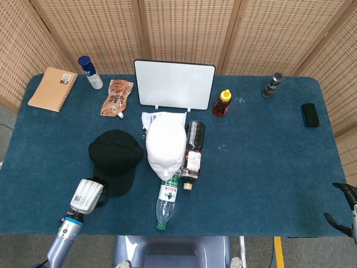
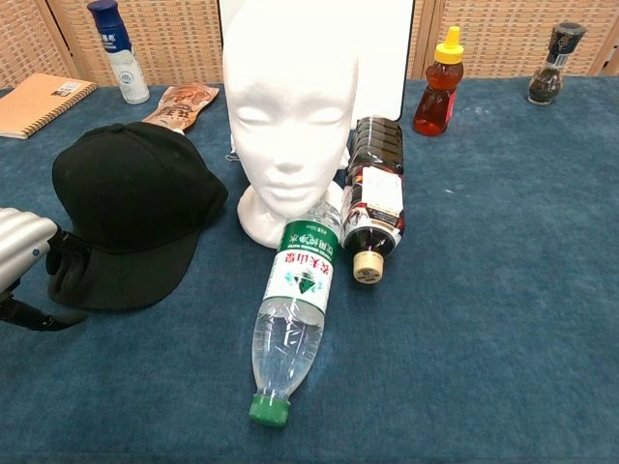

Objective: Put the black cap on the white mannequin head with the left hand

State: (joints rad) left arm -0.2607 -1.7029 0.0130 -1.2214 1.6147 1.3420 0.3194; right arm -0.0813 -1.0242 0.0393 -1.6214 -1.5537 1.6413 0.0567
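Observation:
The black cap (image 1: 115,153) (image 2: 135,193) lies flat on the blue table, its brim toward the front edge. Right beside it stands the white mannequin head (image 1: 165,146) (image 2: 288,106), upright and bare. My left hand (image 1: 87,195) (image 2: 29,253) is at the brim's front left corner; its dark fingers (image 2: 68,263) lie against the brim edge and the thumb rests lower on the cloth. I see no grip on the brim. My right hand (image 1: 345,207) hangs at the table's front right corner, fingers apart and empty.
A clear water bottle (image 2: 295,309) lies in front of the mannequin head and a dark bottle to the right of it. A whiteboard (image 1: 174,84), a honey bottle (image 1: 222,103), a snack pouch (image 1: 117,96), a notebook (image 1: 52,89) and a pepper grinder (image 1: 272,84) stand along the back.

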